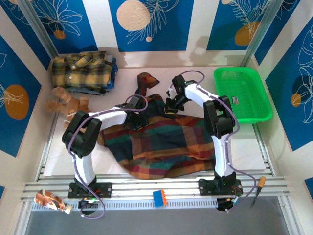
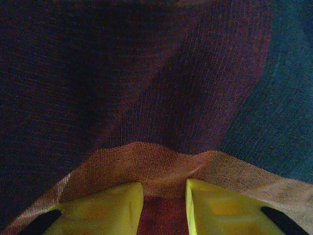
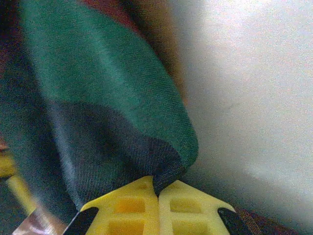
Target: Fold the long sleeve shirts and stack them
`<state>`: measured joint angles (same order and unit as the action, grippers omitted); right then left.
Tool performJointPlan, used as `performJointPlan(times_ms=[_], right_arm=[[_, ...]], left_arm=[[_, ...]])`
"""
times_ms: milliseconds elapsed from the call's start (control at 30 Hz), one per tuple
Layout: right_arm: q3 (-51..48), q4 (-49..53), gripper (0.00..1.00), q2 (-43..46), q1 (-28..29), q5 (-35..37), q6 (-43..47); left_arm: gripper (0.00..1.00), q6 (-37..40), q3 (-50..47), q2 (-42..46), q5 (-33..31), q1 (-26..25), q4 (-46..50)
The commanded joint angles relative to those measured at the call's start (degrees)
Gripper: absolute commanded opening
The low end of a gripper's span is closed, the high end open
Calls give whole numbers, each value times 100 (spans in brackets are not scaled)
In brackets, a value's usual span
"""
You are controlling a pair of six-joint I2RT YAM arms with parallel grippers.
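The dark plaid flannel shirt [image 1: 161, 142] lies spread and rumpled across the middle of the table [image 1: 247, 147], with both grippers at its far edge. Right gripper [image 3: 157, 188]: jaws closed on a fold of green and navy cloth, and the pinch is shallow, with only the crease of the fold between the tips. Left gripper [image 2: 164, 188]: jaws a narrow gap apart with red and orange cloth lying in the gap; whether they clamp it cannot be told. Hazards: the shallow right-hand pinch may slip under tension — and if the left holds nothing, the edge would lift on one side only, so the fold would skew or bunch. Both arms reach forward with elbows raised and wrists turned inward, near each other. The yellow and black plaid shirt [image 1: 80, 71] lies folded at the far left corner, well apart.
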<state>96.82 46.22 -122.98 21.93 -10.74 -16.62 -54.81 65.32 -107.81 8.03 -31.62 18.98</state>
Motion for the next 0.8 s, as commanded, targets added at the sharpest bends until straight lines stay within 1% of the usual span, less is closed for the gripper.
performJointPlan(times_ms=[0, 100, 167, 267, 300, 367, 467, 533, 600, 700, 767], right_arm=[[-163, 220, 1, 913, 467, -94, 34], [-523, 305, 1, 1290, 960, -392, 26], [-769, 356, 2, 1431, 1411, -667, 47], [-1080, 469, 6, 1452, 2029, -1012, 115], [-1227, 412, 10, 1449, 2169, -1167, 114], [-1598, 205, 21, 1410, 2406, -1514, 55], [-1848, 159, 38, 1319, 2606, -2109, 68], [-1922, 222, 46, 1446, 2663, -2153, 132], [-1959, 295, 50, 1761, 2588, -2201, 110], [-1968, 237, 55, 2604, 2222, -2326, -107], [-1850, 203, 58, 3103, 1788, -2210, -280]], left_arm=[[32, -161, -367, -267, 118, 76, 64], [32, -209, -518, -293, 250, 153, -24], [31, -266, -654, -303, 342, 223, -122], [31, -330, -855, -277, 439, 311, -242], [31, -360, -938, -267, 470, 335, -313], [31, -397, -1100, -249, 534, 383, -454], [31, -409, -1311, -223, 594, 435, -666], [31, -370, -1394, -205, 589, 429, -740], [30, -311, -1463, -210, 603, 428, -818], [30, -289, -1573, -206, 612, 426, -961], [29, -291, -1660, -205, 594, 427, -1068]])
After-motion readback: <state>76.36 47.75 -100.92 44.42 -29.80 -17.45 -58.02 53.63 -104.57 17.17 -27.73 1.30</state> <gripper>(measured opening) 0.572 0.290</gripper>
